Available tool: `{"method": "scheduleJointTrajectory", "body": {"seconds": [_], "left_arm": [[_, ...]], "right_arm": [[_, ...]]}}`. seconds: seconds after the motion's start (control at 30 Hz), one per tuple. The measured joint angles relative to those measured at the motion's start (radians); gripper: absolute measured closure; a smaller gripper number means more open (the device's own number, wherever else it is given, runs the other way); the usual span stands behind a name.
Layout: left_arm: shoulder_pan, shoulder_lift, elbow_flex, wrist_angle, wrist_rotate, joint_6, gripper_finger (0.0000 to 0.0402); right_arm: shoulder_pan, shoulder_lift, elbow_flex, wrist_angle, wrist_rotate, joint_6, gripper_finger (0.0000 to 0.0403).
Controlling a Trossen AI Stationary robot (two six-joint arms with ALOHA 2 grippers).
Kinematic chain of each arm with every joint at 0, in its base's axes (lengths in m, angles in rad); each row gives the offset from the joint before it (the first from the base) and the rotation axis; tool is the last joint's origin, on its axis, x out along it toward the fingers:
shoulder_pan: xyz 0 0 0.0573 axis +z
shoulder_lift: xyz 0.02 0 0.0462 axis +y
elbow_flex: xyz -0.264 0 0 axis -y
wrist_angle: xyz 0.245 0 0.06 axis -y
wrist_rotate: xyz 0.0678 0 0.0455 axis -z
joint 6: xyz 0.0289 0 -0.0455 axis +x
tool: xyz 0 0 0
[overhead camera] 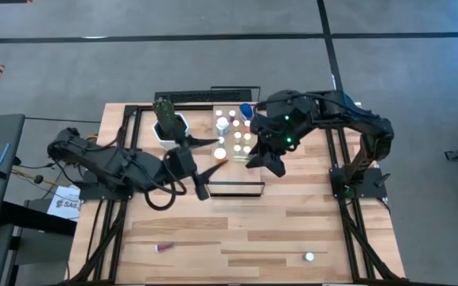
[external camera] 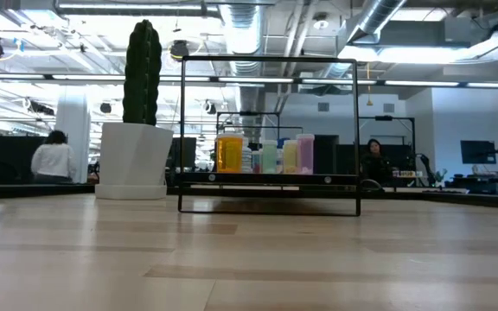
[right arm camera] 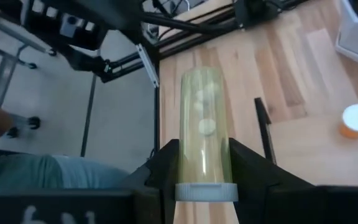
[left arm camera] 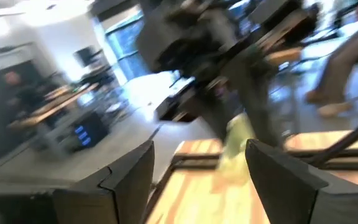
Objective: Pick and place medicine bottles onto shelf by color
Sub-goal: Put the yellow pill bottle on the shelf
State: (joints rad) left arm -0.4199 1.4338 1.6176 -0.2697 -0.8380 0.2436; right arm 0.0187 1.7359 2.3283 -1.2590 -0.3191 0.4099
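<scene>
My right gripper [overhead camera: 257, 159] hangs above the shelf [overhead camera: 237, 189], shut on a clear yellow-green medicine bottle [right arm camera: 204, 118] with a white cap. My left gripper [overhead camera: 211, 156] stands open and empty just left of it, its fingers turned toward that bottle [left arm camera: 235, 149]. Several bottles [overhead camera: 233, 131] stand upright on the shelf board, a blue one [overhead camera: 246, 110] at the far end and an orange one [overhead camera: 219, 153] nearer. In the low view they stand in a row [external camera: 266, 155] inside the dark frame [external camera: 271, 62]. A reddish bottle [overhead camera: 164, 248] and a white one [overhead camera: 309, 257] lie on the table near its front edge. My right gripper pinches the yellow-green bottle between its two fingers [right arm camera: 169, 165], on the body just beyond the white cap [right arm camera: 205, 190]. The fingers slant down and lie along the bottle. Its cap end is toward the wrist, and its bottom end sticks out past the fingertips, clear of table and shelf.
A white hexagonal pot with a green cactus [overhead camera: 169, 127] stands left of the shelf, close behind my left gripper. The near half of the wooden table [overhead camera: 237, 230] holds only the two loose bottles. People sit in the room beyond the table.
</scene>
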Motion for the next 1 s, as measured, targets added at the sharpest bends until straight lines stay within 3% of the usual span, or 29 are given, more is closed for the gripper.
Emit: {"method": "scheduleJointTrajectory", "body": {"seconds": [0.2,0.4,0.6,0.83,1.0], "left_arm": [[0.016,0.009,0.0,0.068,0.189,0.009,0.0139],[0.04,0.009,0.0,0.044,0.22,-0.013,0.0123],[0.068,0.042,0.001,0.032,0.332,-0.037,0.0122],[0.072,0.074,0.0,0.05,0.229,0.013,0.0122],[0.071,0.074,0.0,0.052,0.222,0.012,0.0129]], "right_arm": [[0.013,0.002,0.0,0.02,-0.031,-0.002,0.0267],[0.012,0.002,0.0,0.047,-0.054,-0.026,0.0267],[0.006,0.002,0.0,0.104,-0.061,-0.03,0.0267],[0.005,0.003,0.0,0.108,-0.085,-0.03,0.0267],[0.005,0.003,0.0,0.104,-0.105,-0.029,0.0267]]}}
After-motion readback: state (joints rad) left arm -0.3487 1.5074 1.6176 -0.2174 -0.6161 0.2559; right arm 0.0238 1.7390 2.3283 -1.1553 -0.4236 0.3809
